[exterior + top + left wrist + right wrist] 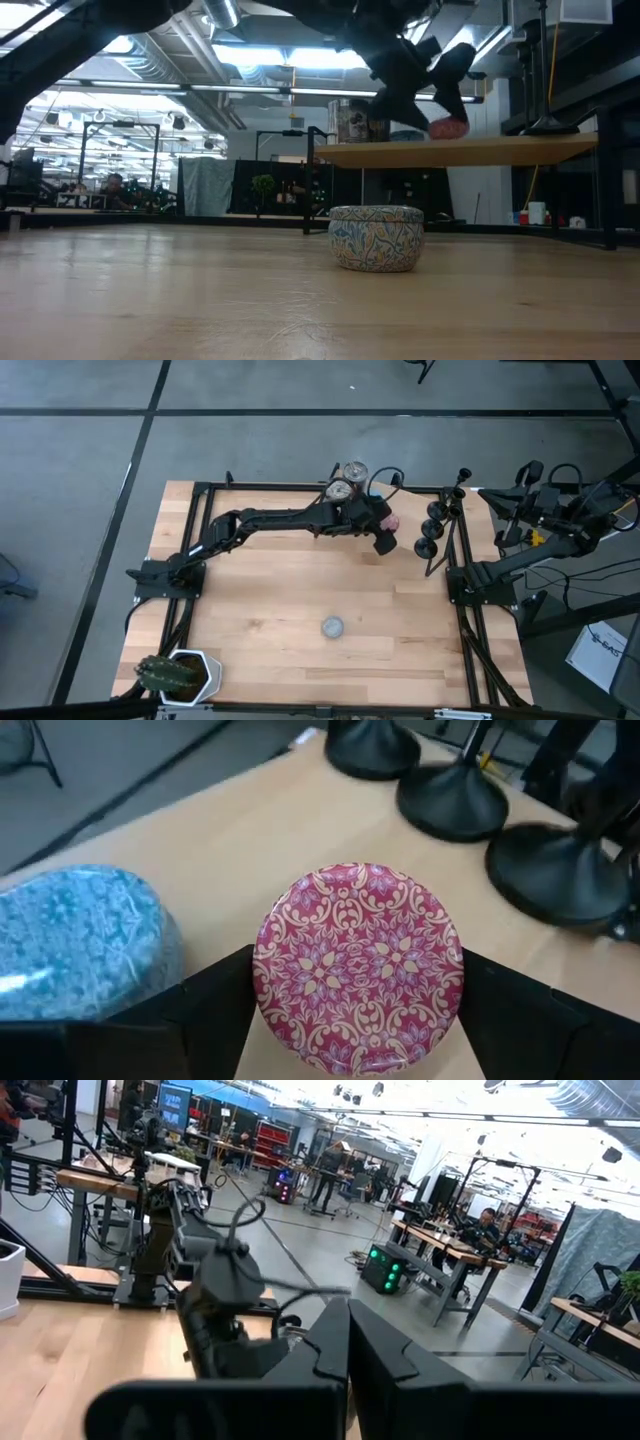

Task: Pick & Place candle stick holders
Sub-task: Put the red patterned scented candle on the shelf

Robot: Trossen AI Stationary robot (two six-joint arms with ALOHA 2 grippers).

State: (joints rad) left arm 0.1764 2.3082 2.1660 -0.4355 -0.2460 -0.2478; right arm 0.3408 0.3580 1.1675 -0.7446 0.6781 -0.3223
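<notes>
Three black candle stick holders [434, 528] stand on their round bases [452, 800] at the table's far right, untouched. My left gripper [358, 958] reaches across the far side just left of them [385, 532]. It is open, with a pink patterned round tin [358, 970] between its two fingers. The tin's lid faces up. My right gripper [348, 1365] is shut and empty, held high off the table's right edge [505, 500]. My left gripper's fingers [215, 1005] stand close on either side of the pink tin's round wall [262, 965], coming slantwise from above and from the table's left. I cannot tell whether they touch it.
A blue patterned tin [70, 945] lies beside the pink one. Two shiny cans [346, 480] stand at the far edge behind my left arm. A grey patterned tin [332, 627] sits mid-table toward the near side. A potted cactus [178, 673] is at the near left corner.
</notes>
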